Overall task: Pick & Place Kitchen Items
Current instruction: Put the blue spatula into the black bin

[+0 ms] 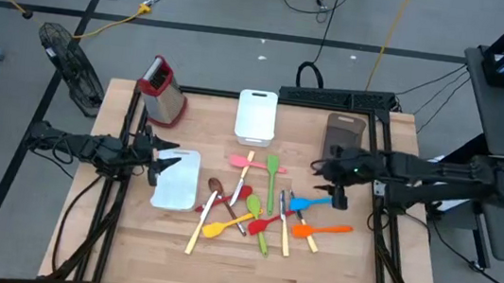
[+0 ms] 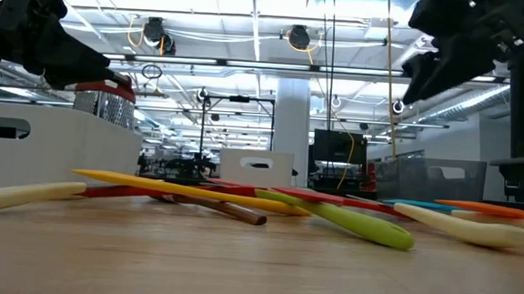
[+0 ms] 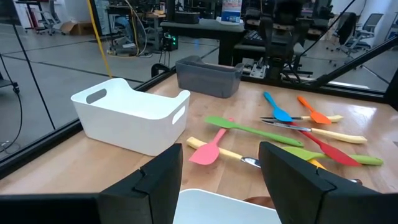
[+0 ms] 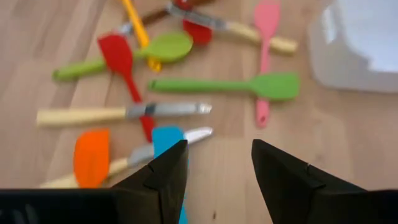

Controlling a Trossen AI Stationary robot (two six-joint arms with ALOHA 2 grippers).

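The utensils (image 1: 259,209) are seen scattered in a loose pile on the middle of the wooden bench (image 1: 341,276), none of them lifted. Among them a green spatula (image 4: 230,86) is laid flat with a pink spatula (image 4: 266,37) crossing beside it, a red spatula (image 4: 121,62) overlaps a green spoon (image 4: 134,55), and a blue spoon (image 1: 309,203) and an orange spatula (image 1: 326,230) are found at the pile's right edge, near two knives with pale handles (image 4: 112,114). A yellow spoon (image 1: 221,227) and a brown spoon (image 1: 213,192) are seen on the pile's left side. The right gripper (image 1: 336,175) is held above the bench just beside the blue spoon, its fingers (image 4: 165,180) spread and nothing between them. The left gripper (image 1: 158,150) hangs over a white tray (image 1: 176,182) at the left of the pile, its fingers (image 3: 155,183) spread wide and holding nothing. A second white tray (image 1: 256,115) stands at the back of the bench, a dark tray (image 1: 343,133) to its right, and a steel grater (image 1: 163,88) with a red top to its left.
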